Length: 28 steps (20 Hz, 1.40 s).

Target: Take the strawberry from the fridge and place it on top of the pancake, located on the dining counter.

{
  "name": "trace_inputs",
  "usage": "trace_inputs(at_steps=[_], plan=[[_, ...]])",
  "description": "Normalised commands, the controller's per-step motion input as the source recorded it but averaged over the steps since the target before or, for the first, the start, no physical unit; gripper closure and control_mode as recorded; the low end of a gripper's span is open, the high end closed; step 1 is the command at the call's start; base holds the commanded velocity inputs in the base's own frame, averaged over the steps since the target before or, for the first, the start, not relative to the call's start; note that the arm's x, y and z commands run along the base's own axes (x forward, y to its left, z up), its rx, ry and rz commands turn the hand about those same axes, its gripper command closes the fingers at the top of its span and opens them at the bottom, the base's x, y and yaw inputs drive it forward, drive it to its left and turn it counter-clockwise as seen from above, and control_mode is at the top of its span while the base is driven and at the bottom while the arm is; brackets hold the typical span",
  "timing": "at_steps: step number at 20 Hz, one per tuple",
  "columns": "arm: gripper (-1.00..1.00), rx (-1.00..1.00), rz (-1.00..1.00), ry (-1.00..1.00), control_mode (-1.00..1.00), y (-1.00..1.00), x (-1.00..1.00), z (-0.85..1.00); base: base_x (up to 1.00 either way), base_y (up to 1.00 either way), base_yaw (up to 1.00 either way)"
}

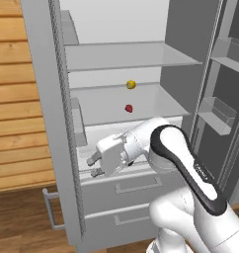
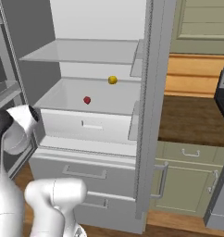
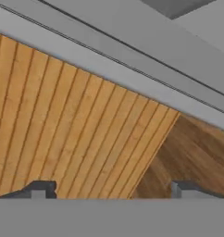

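Observation:
The fridge point(image 1: 47, 123) stands open, showing pale shelves. The strawberry point(image 1: 129, 108) point(image 2: 87, 99), a tiny red lump, lies on the middle shelf point(image 1: 101, 111), in front of a small yellow round fruit point(image 1: 131, 84). My gripper point(image 1: 92, 166) hangs low in front of the fridge's inner drawer, below and left of the strawberry and well apart from it. It points left toward the left door. In the hand view its fingertips point(image 3: 40, 187) stand wide apart with nothing between them, so it is open. The pancake and the dining counter are out of view.
The left door point(image 1: 55, 148) stands edge-on close to the gripper, and the right door point(image 1: 220, 99) carries bins. Two bottom drawers point(image 2: 81, 173) are closed. A brown-topped counter point(image 2: 192, 118) with green cabinets is right of the fridge. A wooden plank wall point(image 3: 63, 129) faces the hand.

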Motion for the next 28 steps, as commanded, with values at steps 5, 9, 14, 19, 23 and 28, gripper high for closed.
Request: trace_inputs(at_steps=[5,9,14,19,23,28], plan=[[-1.00,-0.13,-0.20,-0.33,-1.00,-0.68,-0.50,0.12,0.00,0.00,0.00],[-1.00,-0.21,-0.45,-0.19,-1.00,-0.78,-0.27,0.01,0.00,0.00,0.00],[-1.00,-0.22,-0.48,-0.15,-1.00,-0.89,-0.25,0.00,0.00,0.00,0.00],[-1.00,-0.23,-0.47,-0.24,-1.00,-0.82,-0.24,-0.21,0.00,0.00,0.00],[-1.00,-0.23,-0.38,-0.07,-1.00,-0.74,-0.02,-0.47,0.00,0.00,0.00],[-1.00,-0.17,-0.16,0.01,-1.00,-0.47,0.14,-0.36,0.00,0.00,0.00]])
